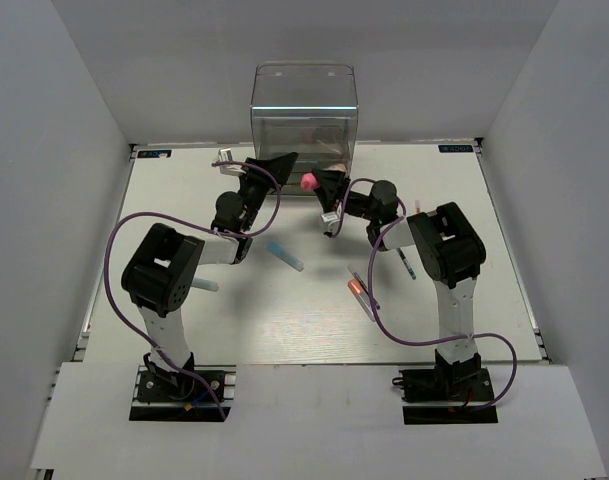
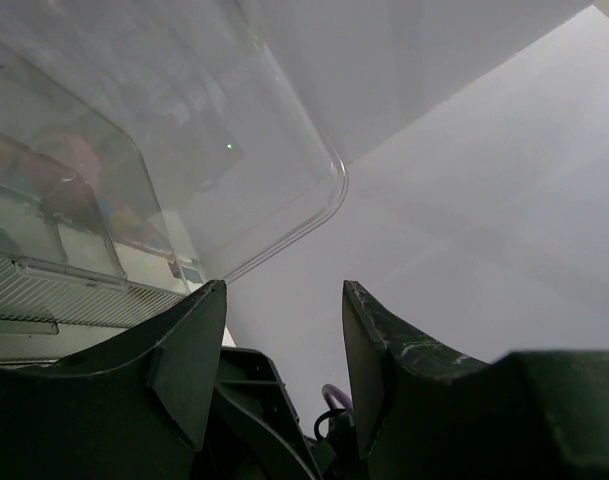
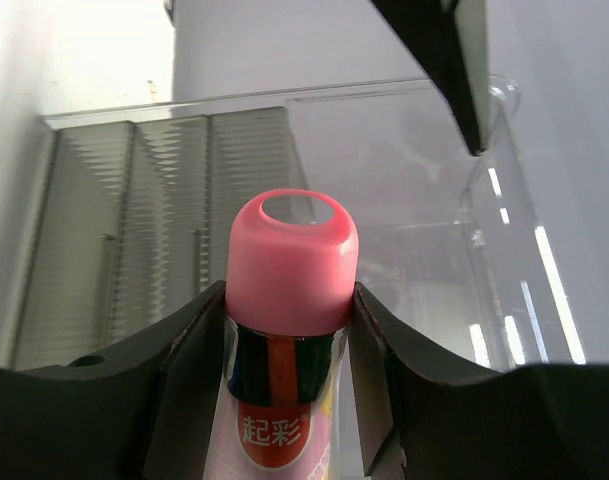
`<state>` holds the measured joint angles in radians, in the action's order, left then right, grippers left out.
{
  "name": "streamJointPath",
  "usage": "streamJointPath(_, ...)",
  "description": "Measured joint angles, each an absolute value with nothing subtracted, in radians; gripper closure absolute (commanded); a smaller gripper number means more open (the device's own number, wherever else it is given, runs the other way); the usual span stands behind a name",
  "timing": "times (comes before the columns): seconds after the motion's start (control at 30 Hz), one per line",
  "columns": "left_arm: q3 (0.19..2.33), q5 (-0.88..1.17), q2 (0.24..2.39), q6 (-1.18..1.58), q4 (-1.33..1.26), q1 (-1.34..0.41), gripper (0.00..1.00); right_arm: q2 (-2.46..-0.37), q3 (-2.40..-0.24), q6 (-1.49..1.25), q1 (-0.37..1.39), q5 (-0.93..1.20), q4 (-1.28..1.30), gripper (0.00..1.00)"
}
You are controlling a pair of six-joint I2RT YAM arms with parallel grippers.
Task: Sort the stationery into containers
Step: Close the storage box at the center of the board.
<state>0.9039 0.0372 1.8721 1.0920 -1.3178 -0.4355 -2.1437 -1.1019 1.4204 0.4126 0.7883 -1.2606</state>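
The right fingers point(image 3: 189, 345) clamp the stubby pink-capped tube point(image 3: 292, 262) just before the tall clear plastic drawer box point(image 1: 304, 110), the left fingers point(image 2: 184, 350) stand apart and empty near it, and a misjudged advance may knock the cap against the box wall, twisting the tube loose.

In the right wrist view the pink-red tube point(image 3: 292, 270) runs off the bottom edge at 6 o'clock, so its label is cut short, and the right fingers point(image 3: 184, 380) hide its sides. In the left wrist view, soft pink and orange blurs at 9 o'clock sit behind the wall of the clear box point(image 2: 244, 130); which items they are cannot be told. From above, the left arm point(image 1: 162, 270) covers part of the mint-green bar point(image 1: 208, 285).
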Motion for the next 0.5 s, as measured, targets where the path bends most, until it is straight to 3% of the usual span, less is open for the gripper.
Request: streamJointPath(0.5,0.884,0.035,1.871,1.094,-1.323,-0.435,0.37,-2.131,-1.024,1.375,0.412,0.787,-1.265,1.00)
